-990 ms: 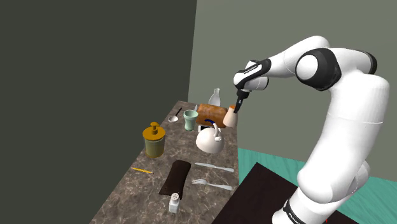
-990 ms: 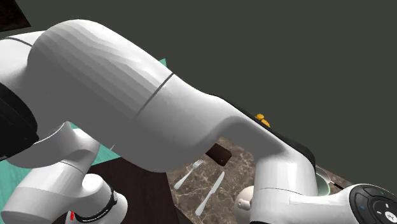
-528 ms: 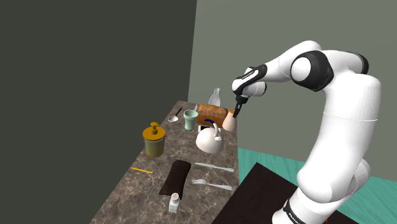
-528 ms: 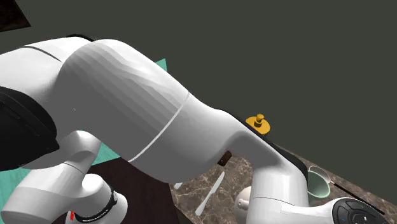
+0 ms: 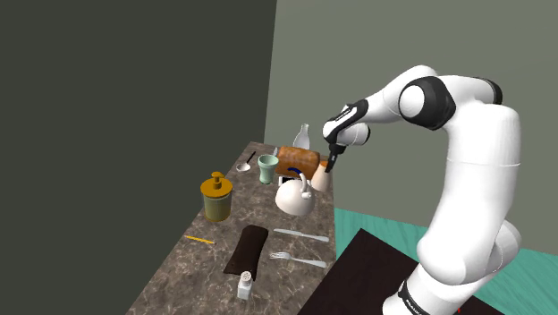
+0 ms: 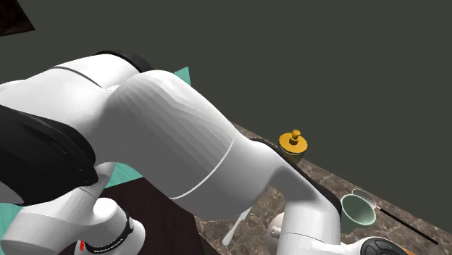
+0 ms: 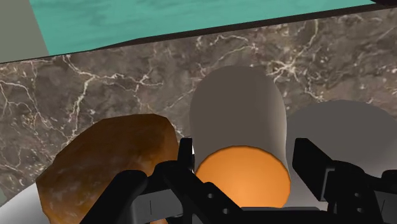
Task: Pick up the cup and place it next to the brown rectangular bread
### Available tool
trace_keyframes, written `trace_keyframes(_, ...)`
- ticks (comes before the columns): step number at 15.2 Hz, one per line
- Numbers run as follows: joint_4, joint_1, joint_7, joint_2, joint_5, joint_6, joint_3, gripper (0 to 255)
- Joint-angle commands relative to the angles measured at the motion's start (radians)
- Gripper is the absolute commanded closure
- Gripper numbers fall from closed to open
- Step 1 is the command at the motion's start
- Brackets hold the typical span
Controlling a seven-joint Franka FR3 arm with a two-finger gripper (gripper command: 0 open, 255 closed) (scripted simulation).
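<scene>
The gripper is pointing down over the far end of the bench, near the bench edge on the shoulder view's right. Its fingers are standing a cup's width apart and clasping the cup near its rim. The cup is showing a pale wall and an orange inside. It is sitting just beside the end of the brown bread, with the white kettle close by, nearer the bench's middle. Whether its base is touching the bench cannot be told
</scene>
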Motion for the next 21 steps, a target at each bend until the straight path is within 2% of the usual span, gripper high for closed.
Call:
trace_keyframes(1, -0.006, -0.003, -0.005, 0.015, 0.007, 0.021, 0.004, 255)
trace_keyframes(21, 0.018, -0.051, -0.065, 0.231, 0.081, 0.214, 0.069, 255)
